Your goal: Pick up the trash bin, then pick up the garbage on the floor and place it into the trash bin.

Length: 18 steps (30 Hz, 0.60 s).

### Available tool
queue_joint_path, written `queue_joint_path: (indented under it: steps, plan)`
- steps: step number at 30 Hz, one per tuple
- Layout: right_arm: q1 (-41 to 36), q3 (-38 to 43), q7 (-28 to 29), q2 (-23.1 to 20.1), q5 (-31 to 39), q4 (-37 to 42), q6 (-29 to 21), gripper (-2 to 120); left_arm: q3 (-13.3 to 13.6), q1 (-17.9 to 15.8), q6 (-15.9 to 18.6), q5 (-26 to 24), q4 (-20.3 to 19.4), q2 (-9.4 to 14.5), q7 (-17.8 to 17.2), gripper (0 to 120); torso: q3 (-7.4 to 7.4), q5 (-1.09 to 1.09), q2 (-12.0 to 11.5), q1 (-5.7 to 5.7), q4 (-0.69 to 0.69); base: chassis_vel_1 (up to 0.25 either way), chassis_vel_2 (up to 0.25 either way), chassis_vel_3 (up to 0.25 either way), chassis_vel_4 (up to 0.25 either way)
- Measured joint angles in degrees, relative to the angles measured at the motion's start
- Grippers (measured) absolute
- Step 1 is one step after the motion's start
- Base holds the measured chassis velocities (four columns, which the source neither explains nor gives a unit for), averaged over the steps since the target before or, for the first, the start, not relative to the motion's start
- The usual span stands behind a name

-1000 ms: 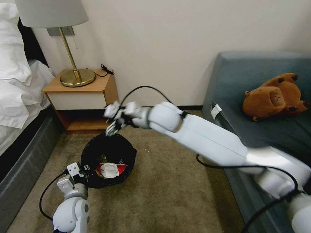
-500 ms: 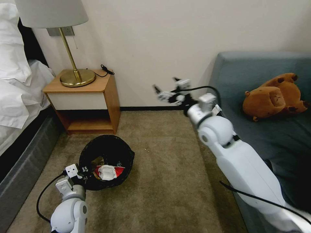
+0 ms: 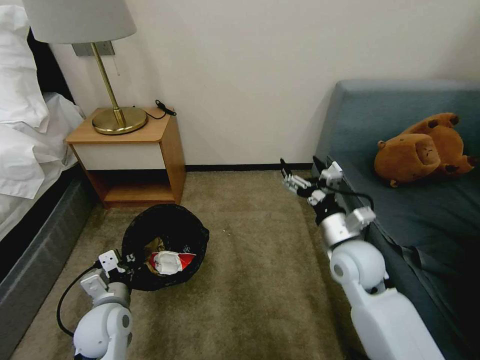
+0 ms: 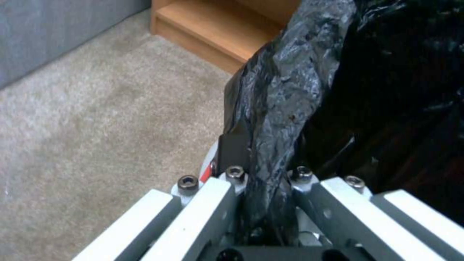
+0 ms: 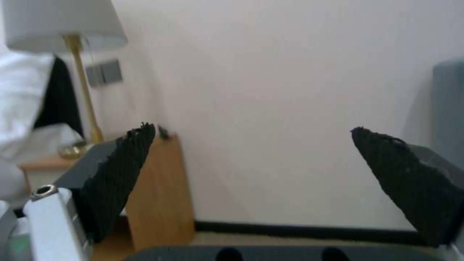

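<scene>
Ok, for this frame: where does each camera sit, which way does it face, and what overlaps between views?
Head view: high, looking forward and down at carpet; left gripper clamps the trash bin, right gripper open by the sofa.
Left wrist view: along its fingers, pinching the bin's black bag rim.
Right wrist view: faces the wall between open pads.
Shared: nightstand and lamp in head and right wrist views.

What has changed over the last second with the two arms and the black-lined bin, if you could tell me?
The right claw swung from above the small round white bin lined with a crinkled black bag, away to the robot's right beside the grey-blue sofa; it is open and empty. The left claw kept its grip on the bin's rim. The red-white crumpled wrapper stayed inside the bin.
</scene>
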Motion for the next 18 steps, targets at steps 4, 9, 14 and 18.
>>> queue_joint_path:
  steps: [4, 9, 14, 18]
  plan:
    - [-2.33, 0.84, -1.87, 0.44, -5.25, -3.27, 3.83, 100, -1.10, -2.01, 0.20, -6.66, 1.05, 1.38, -4.39, 1, 0.01, -0.01, 0.00, 0.00, 0.00, 0.000, 0.000, 0.000, 0.000]
    - [-5.47, 2.41, -2.83, 0.67, -8.79, -5.52, 6.58, 100, -1.78, -7.93, 1.47, -19.43, 3.15, 4.58, -16.52, 1, 0.00, 0.01, 0.00, 0.00, -0.01, 0.000, 0.000, 0.000, 0.000]
    - [-7.16, 3.24, -3.97, 1.13, -11.15, -6.48, 8.93, 100, -1.76, -11.59, 2.51, -25.58, 4.13, 6.12, -24.48, 1, 0.00, 0.01, 0.00, 0.00, -0.01, 0.000, 0.000, 0.000, 0.000]
    - [-8.05, 2.94, -4.05, 1.87, -12.38, -7.53, 11.56, 100, -1.73, -15.13, 4.01, -30.70, 6.01, 7.02, -33.00, 1, 0.01, -0.01, -0.01, 0.00, -0.02, 0.000, 0.000, 0.000, 0.000]
